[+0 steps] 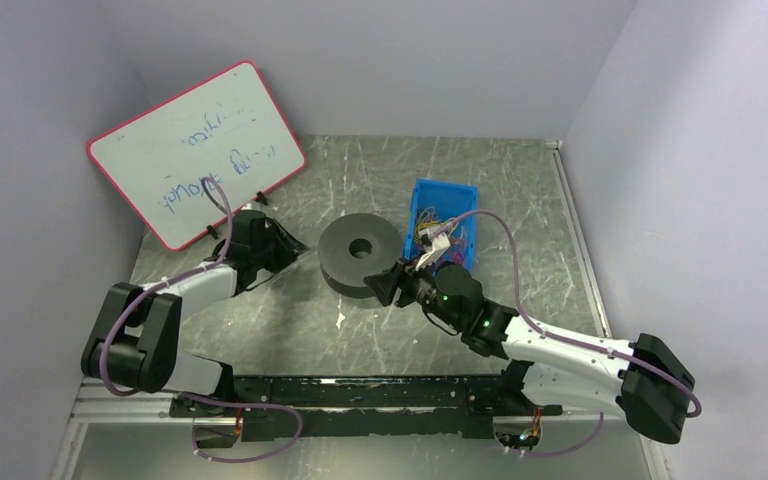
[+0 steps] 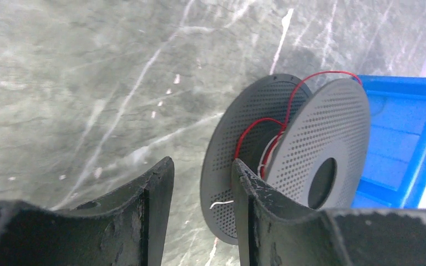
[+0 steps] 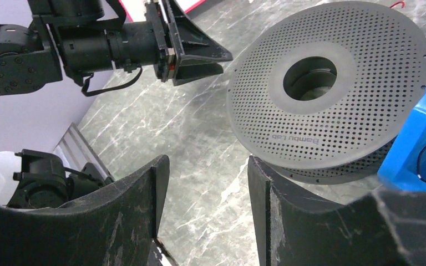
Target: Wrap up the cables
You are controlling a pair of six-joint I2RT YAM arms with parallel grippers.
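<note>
A grey perforated spool [image 1: 360, 255] lies flat on the table. In the left wrist view a very thin red wire [image 2: 260, 124] loops loosely between the spool's two flanges [image 2: 327, 127] and arcs over the far rim. My left gripper [image 1: 295, 248] is open and empty just left of the spool; in its own view [image 2: 202, 163] the right finger [image 2: 255, 210] overlaps the near flange. My right gripper [image 1: 385, 283] is open and empty at the spool's near right edge. Its own view [image 3: 208, 160] shows the spool's top flange [image 3: 333, 88].
A blue bin [image 1: 445, 220] with a multicoloured wire tangle [image 1: 435, 235] stands right behind the spool; it also shows in the right wrist view [image 3: 416, 149]. A red-framed whiteboard [image 1: 195, 150] leans at the back left. Walls enclose the table.
</note>
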